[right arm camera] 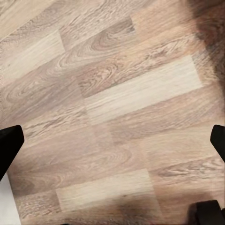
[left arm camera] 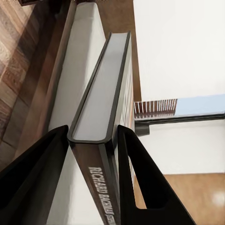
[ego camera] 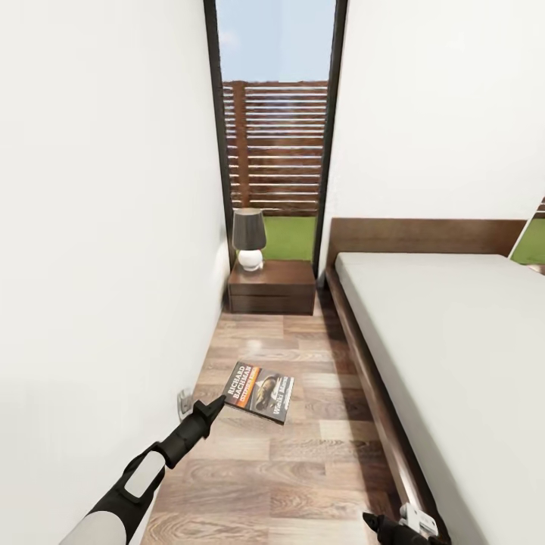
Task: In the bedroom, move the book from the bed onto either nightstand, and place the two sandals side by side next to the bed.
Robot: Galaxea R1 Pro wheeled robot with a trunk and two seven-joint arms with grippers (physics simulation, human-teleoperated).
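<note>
My left gripper [ego camera: 219, 405] is shut on the book [ego camera: 259, 391], a thick hardcover with a dark cover and an orange band. I hold it by one edge above the wood floor, in the aisle between the wall and the bed [ego camera: 454, 341]. In the left wrist view the book [left arm camera: 101, 108] runs edge-on between the two black fingers [left arm camera: 37, 173], which press on both covers. The nightstand [ego camera: 272, 291] stands at the far end of the aisle, beside the headboard. My right gripper [right arm camera: 112, 140] is open over bare floor, low at the bed's near corner [ego camera: 382, 526]. The two sandals are out of view.
A dark-shaded lamp [ego camera: 249, 241] with a white base takes up the left part of the nightstand top. A white wall [ego camera: 98, 227] closes the aisle on the left. A tall window [ego camera: 276, 113] stands behind the nightstand.
</note>
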